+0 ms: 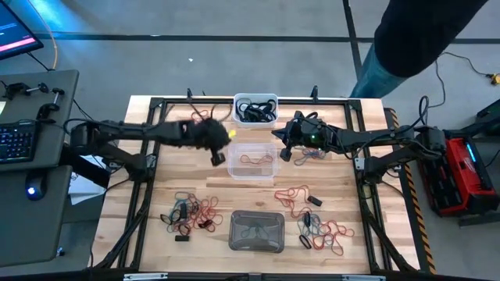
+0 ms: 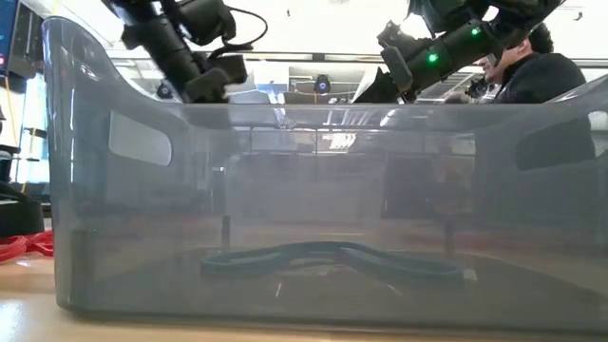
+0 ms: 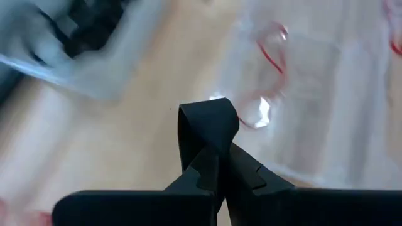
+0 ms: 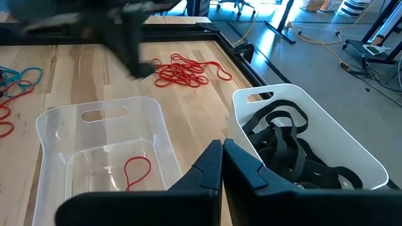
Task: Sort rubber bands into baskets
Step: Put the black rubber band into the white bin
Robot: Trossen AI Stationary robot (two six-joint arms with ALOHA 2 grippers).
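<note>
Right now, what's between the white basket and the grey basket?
High view: the clear basket, holding a red rubber band, lies between the white basket and grey basket, then bare wood.

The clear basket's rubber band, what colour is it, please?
Red, clearest in the right wrist view.

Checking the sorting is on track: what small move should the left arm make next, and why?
Probably swing toward the white basket of black bands: the left gripper hangs shut on a black band beside the clear basket, which already holds a red band.

grey basket (image 2: 313, 190) close up — teal band (image 2: 332, 258) inside
</note>
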